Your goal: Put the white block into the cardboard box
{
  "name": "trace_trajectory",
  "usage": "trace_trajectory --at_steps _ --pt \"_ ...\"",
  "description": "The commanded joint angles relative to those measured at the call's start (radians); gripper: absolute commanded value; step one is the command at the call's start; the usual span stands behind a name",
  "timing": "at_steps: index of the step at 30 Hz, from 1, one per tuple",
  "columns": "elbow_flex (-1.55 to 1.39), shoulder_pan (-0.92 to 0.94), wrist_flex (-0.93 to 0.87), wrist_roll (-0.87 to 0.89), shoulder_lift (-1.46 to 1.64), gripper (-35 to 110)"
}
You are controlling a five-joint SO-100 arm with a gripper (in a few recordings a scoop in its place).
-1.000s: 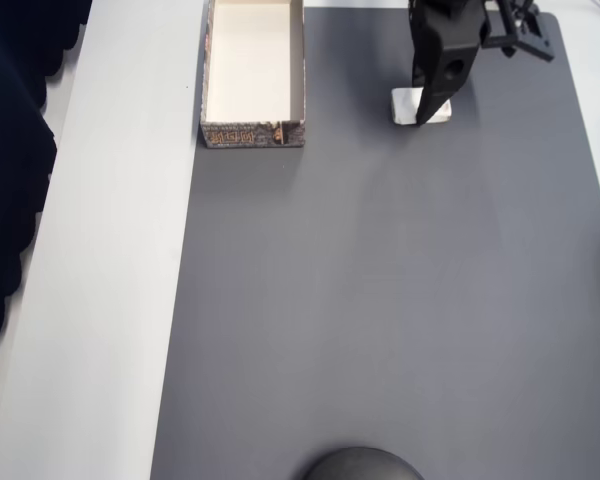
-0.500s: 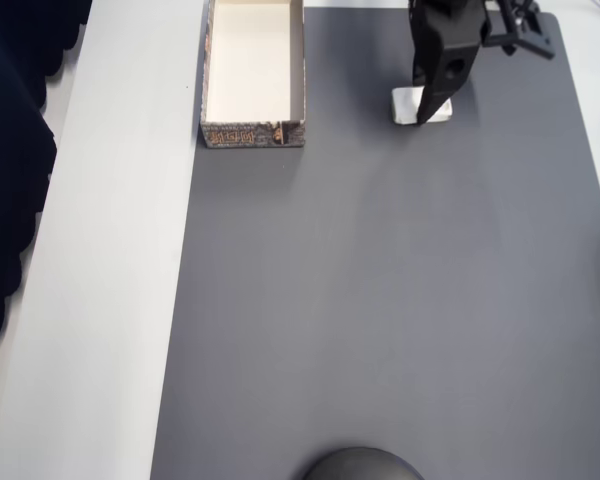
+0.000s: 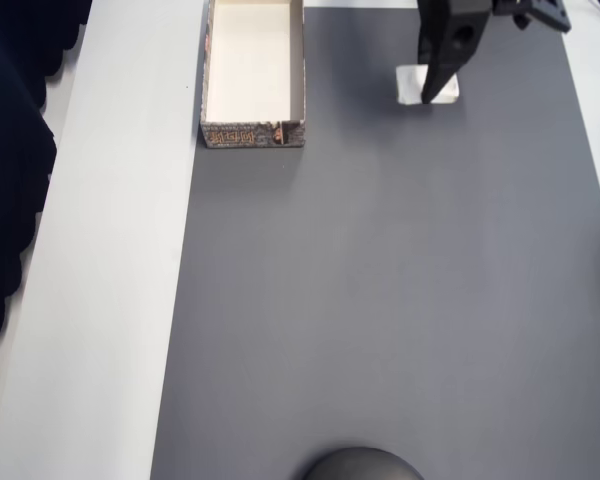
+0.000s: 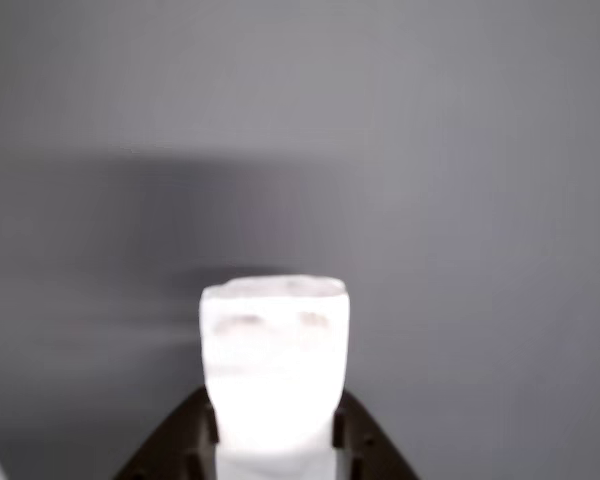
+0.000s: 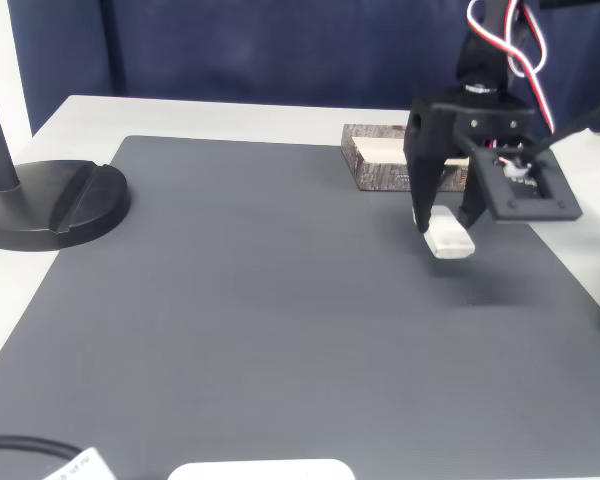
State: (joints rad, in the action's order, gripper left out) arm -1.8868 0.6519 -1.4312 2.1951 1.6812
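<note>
The black two-finger gripper point(image 5: 446, 228) clamps the small flat white block with rounded corners point(image 5: 450, 240) and holds it seemingly just clear of the dark grey mat point(image 5: 280, 300), well apart from the shallow cardboard box with cream inside and patterned brown walls point(image 3: 253, 75).

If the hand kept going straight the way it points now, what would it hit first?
The hand points down, shut on the white block. Straight below lies bare dark mat, so the block's underside would likely meet the mat first. The cardboard box sits off to the side, outside that line.
</note>
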Motion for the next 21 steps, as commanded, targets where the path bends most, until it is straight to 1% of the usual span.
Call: trace_trajectory --at_steps 1,12,19,21 --pt "0.121 0.032 -0.061 -0.02 0.071 -2" --pt "0.225 0.055 -0.141 -0.067 0.057 -2" --pt "0.236 0.055 -0.143 -0.17 0.058 -2" --pt "0.236 0.058 -0.137 -0.224 0.058 -2"
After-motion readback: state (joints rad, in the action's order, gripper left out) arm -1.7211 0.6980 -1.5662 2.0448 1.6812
